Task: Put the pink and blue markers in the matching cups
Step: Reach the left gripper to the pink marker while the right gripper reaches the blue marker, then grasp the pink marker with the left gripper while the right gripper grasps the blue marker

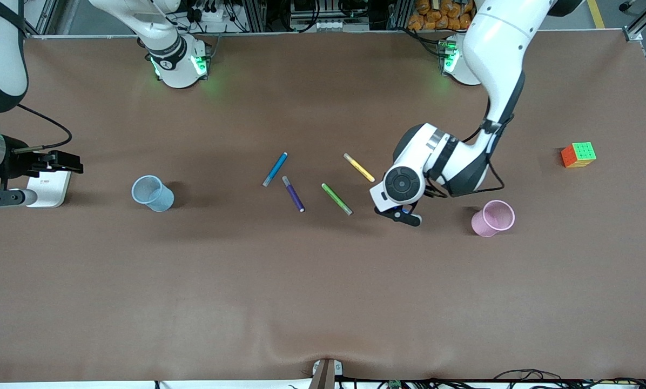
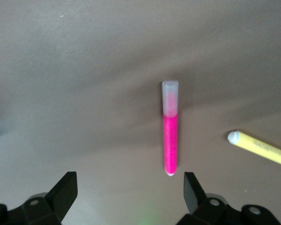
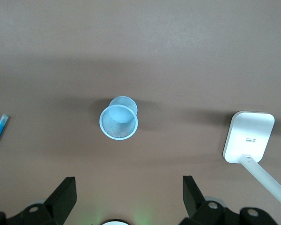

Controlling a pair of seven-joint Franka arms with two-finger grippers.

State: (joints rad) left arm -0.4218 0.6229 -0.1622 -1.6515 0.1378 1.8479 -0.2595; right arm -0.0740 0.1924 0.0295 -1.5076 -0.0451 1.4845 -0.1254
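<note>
Your left hand [image 2: 130, 194] hangs released over the brown desk [image 1: 323, 292], its two black fingers [image 2: 65, 190] spread wide with nothing between them. Just below it lies the pink marker [image 2: 170, 129], a slim straight felt-tip pen with a bright magenta barrel and a pale translucent end. Its long axis runs to the right of the middle of the gap between the fingers, magenta tip toward the hand, pale end away. In the front view the wrist hides this marker. Beside it you see the end of the yellow pen [image 2: 258, 147]. The pale pink cup [image 1: 493, 218], a tapering translucent tumbler, stands near the hand, toward the left arm's end of the desk.

Your right hand [image 3: 130, 194] is also released, high over the pale blue cup [image 3: 118, 121], which stands upright with a round wide rim. The blue marker [image 1: 275, 169] lies flat near the middle, slanted, just beside the dark purple pen [image 1: 293, 193]. The green pen [image 1: 337, 199] lies next.
</note>
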